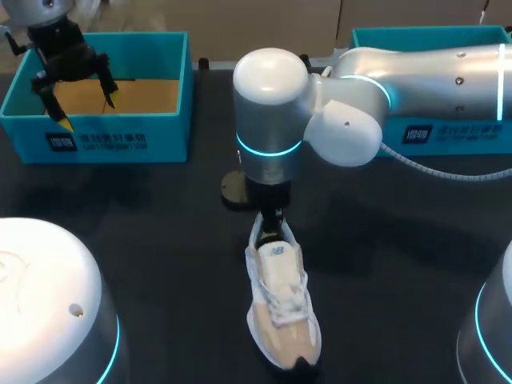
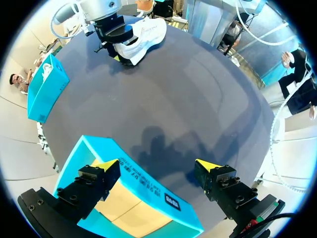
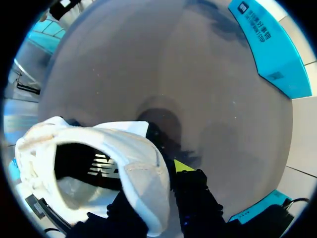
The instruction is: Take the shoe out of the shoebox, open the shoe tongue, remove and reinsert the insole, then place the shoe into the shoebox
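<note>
A white and beige shoe (image 1: pixel 282 308) lies on the black table near the middle, toe toward the front edge. My right gripper (image 1: pixel 270 220) comes down at its heel. In the right wrist view the heel collar of the shoe (image 3: pixel 99 163) sits between the fingers of the right gripper (image 3: pixel 158 173), which is shut on it; one yellow tip shows outside the heel. My left gripper (image 1: pixel 86 112) hangs open over the teal shoebox (image 1: pixel 104 136) at the back left. In the left wrist view that gripper (image 2: pixel 157 166) straddles the shoebox wall (image 2: pixel 148 191), with the shoe (image 2: pixel 143 37) far ahead.
A second teal box (image 1: pixel 432 136) stands at the back right, partly hidden by my right arm. The white domes of the arm bases (image 1: pixel 48 304) fill the two near corners. Bare black table lies between the left shoebox and the shoe.
</note>
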Robot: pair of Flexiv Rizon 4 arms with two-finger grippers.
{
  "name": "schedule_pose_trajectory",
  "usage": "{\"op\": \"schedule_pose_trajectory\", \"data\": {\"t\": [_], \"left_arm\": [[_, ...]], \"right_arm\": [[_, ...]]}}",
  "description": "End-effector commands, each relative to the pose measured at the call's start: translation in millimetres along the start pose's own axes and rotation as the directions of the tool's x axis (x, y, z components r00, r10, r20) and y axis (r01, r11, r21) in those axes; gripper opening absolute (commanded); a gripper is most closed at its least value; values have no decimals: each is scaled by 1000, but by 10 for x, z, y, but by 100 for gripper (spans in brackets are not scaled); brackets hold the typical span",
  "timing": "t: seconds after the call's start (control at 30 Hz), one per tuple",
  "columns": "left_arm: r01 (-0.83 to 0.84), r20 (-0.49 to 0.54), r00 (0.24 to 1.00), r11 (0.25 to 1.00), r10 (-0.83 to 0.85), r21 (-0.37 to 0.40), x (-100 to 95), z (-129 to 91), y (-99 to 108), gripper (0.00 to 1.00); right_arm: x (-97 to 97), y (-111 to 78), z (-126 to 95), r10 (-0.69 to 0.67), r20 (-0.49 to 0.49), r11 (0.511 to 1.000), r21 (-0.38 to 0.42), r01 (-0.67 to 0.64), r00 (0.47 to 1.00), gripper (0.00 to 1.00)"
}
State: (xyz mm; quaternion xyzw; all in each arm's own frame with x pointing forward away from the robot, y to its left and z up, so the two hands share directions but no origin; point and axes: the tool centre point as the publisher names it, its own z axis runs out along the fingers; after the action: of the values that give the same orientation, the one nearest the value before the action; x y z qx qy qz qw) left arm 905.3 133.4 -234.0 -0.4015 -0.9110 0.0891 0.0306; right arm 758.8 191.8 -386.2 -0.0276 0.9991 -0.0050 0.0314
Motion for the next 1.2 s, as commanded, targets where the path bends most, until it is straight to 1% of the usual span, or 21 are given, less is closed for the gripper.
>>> {"op": "schedule_pose_trajectory", "data": {"t": [0.03,0.17,0.3,0.4,0.7,0.77,0.83,1.2], "left_arm": [[-1,-2,1000,1000,1,0,-1,-4,4,100],[-1,-2,1000,1000,1,0,-1,-4,4,100],[-1,-2,1000,1000,1,0,-1,-4,4,100],[-1,-2,1000,1000,1,0,-1,-4,4,100],[-1,-2,1000,1000,1,0,-1,-4,4,100],[-1,-2,1000,1000,1,0,-1,-4,4,100],[-1,-2,1000,1000,1,0,-1,-4,4,100],[-1,-2,1000,1000,1,0,-1,-4,4,100]], "right_arm": [[17,-21,-143,3,9,1000,11,-4,1000,0],[-24,-62,-300,12,23,999,29,-13,1000,0],[-123,-178,-556,9,44,999,45,-11,999,0],[-251,-315,-849,7,61,998,60,-10,998,0],[-562,-609,-1756,-2,102,994,109,-9,995,0],[-629,-692,-1926,18,102,995,100,-28,995,0],[-719,-793,-2093,28,97,998,50,-33,995,0],[-719,-793,-2093,28,97,998,50,-33,995,0]]}}
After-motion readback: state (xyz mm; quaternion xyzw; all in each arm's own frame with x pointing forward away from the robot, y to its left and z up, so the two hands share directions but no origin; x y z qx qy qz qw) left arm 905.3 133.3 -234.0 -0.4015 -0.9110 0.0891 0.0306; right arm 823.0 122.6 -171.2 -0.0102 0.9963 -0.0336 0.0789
